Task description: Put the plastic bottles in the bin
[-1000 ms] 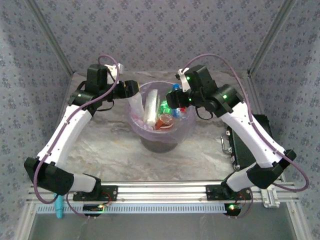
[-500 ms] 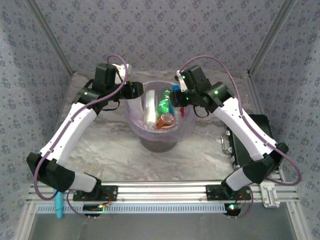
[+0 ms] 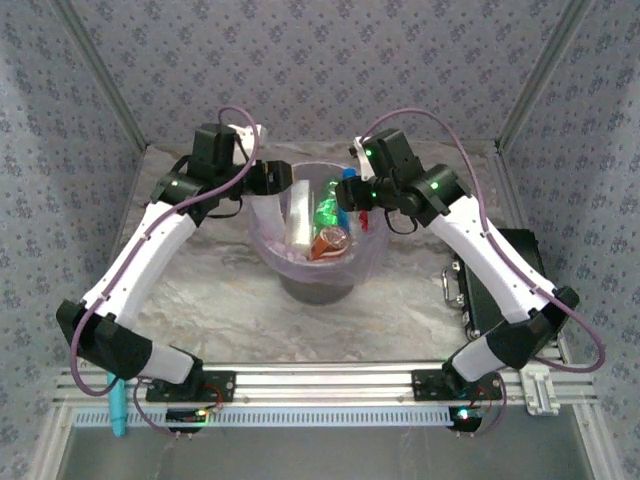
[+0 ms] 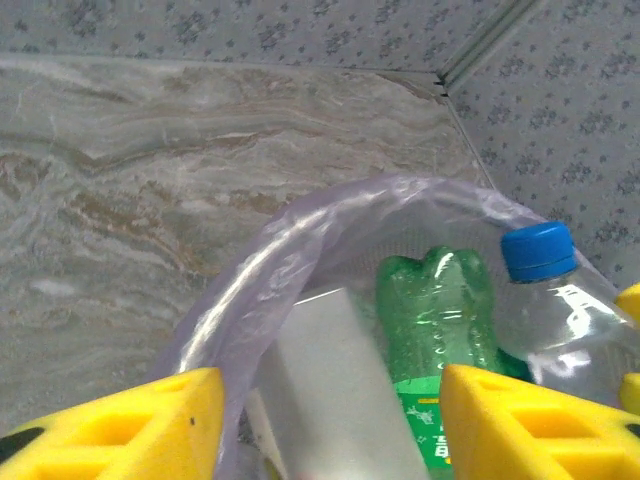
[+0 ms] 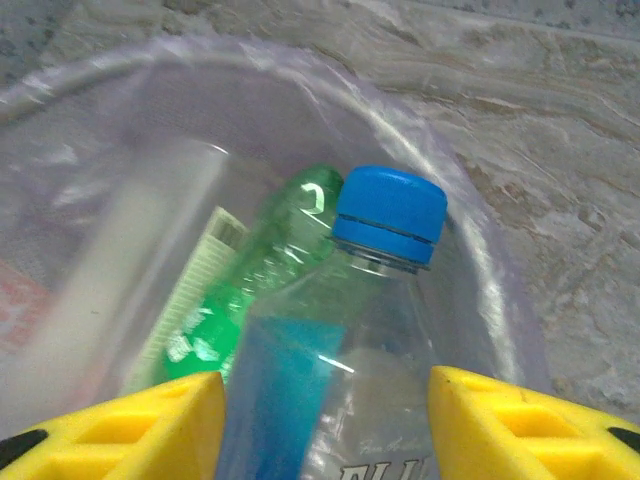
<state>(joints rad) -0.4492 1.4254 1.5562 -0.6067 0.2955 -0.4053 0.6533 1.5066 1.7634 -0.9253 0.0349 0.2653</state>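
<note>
Blue-capped bottle (image 5: 345, 340) at bin (image 5: 470, 250) rim

arms (image 3: 150, 255): white links, black joints | purple cables | yellow fingers (image 4: 130, 425)

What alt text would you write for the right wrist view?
A clear bottle with a blue cap stands between the right end effector's yellow fingers, over the lavender-lined bin. A green bottle lies inside.

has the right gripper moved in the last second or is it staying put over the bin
Barely. In the top view the right gripper has stayed almost in place, judged against the bin, and it holds the blue-capped bottle over the rim.
</note>
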